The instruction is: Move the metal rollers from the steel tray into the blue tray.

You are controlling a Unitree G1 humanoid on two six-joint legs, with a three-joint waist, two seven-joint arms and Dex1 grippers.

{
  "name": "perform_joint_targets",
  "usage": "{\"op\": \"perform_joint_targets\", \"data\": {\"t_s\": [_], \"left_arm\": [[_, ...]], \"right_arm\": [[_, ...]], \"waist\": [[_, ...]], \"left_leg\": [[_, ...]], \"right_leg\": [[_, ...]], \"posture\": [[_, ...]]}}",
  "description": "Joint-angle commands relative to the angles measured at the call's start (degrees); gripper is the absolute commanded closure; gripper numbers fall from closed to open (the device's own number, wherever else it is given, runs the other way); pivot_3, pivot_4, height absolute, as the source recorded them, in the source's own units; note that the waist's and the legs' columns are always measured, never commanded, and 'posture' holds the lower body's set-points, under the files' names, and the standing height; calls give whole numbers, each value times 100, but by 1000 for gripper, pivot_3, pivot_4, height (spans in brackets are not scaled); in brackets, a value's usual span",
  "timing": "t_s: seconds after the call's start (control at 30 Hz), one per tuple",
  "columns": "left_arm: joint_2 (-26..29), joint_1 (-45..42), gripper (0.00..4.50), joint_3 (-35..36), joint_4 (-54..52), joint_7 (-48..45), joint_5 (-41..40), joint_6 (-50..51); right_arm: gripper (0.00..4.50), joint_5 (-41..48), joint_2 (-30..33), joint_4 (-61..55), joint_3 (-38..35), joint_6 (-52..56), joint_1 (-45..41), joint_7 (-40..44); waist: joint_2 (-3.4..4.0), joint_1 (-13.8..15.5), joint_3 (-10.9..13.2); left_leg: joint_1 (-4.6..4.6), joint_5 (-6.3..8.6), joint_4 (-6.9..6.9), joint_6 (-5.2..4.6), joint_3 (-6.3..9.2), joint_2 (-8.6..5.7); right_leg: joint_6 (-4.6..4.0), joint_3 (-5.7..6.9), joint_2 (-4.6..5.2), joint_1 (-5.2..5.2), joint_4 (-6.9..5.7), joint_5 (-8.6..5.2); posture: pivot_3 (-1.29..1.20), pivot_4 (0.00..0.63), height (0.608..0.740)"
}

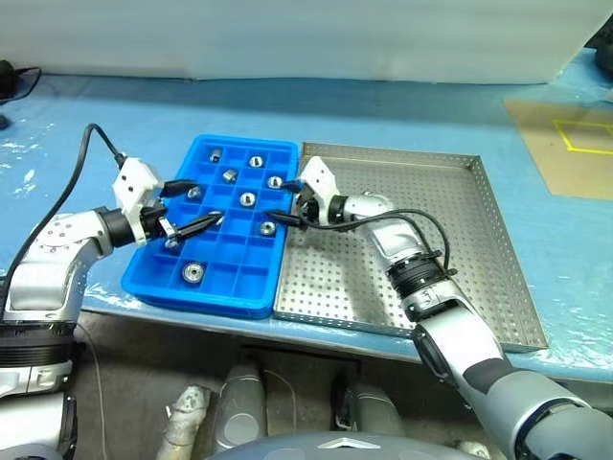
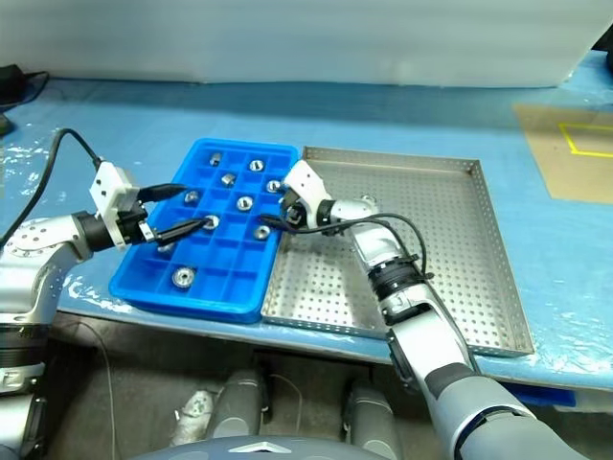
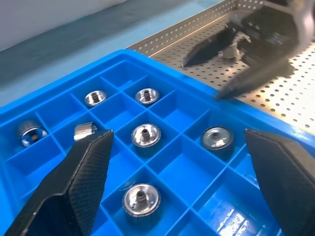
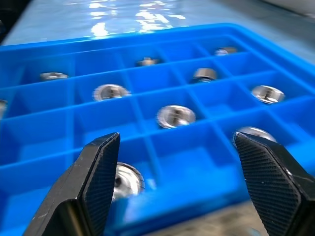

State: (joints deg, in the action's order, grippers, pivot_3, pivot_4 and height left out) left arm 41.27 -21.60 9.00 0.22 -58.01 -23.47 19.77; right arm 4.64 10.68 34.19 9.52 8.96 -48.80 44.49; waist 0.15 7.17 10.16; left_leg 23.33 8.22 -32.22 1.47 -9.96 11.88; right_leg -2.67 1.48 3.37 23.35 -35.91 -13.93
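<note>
Steel tray (image 1: pixel 450 278): lower right of centre in the left eye view, on the blue-covered tabletop (image 1: pixel 86 115); its perforated floor shows no roller that I can make out.
Right pincer (image 1: pixel 290 203): at the seam between the two trays, jaws parted and holding nothing.
Blue tray (image 1: pixel 153 280): touching the steel tray's left rim, left of centre.
Metal rollers (image 1: pixel 193 273): lying singly in the blue tray's compartments, one near the front, the rest further back.
Left pincer (image 1: pixel 180 208): over the blue tray's left side, jaws spread wide and holding nothing.
Handling: the rollers look hard, smooth and likely slippery, heavy for their size; pinching across the round outer wall seems safest.
Progress: the transfer appears barely or not yet begun.
</note>
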Motion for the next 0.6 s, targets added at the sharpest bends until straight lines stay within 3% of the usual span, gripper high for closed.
{"op": "perform_joint_targets", "data": {"t_s": [0.03, 0.3, 0.6], "left_arm": [[-204, -242, 0, -191, -24, -75, -83, -107], [-1277, -924, 0, -1087, 597, -240, 143, -355], [-1940, -1414, 0, -1552, 1735, -626, 441, -900]], "right_arm": [[645, 85, 426, -255, -513, -21, -66, -312], [645, 192, 1412, -1319, -1064, 572, 921, -440], [645, 317, 1559, -2680, -1149, 1337, 1898, -678]], "waist": [[-1, -6, 0], [-3, -165, -1], [-2, -510, -1]], "left_leg": [[-1, 0, -2, 0, 0, -1], [-5, 0, -2, -1, -2, -5], [-14, 5, -3, -11, -7, -3]], "right_leg": [[1, -2, 1, -3, 1, 0], [7, -5, -14, -5, -2, 4], [2, -13, -18, -7, 4, 2]], "posture": [[40, 150, 740], [-104, 150, 740], [-206, 150, 740]]}}
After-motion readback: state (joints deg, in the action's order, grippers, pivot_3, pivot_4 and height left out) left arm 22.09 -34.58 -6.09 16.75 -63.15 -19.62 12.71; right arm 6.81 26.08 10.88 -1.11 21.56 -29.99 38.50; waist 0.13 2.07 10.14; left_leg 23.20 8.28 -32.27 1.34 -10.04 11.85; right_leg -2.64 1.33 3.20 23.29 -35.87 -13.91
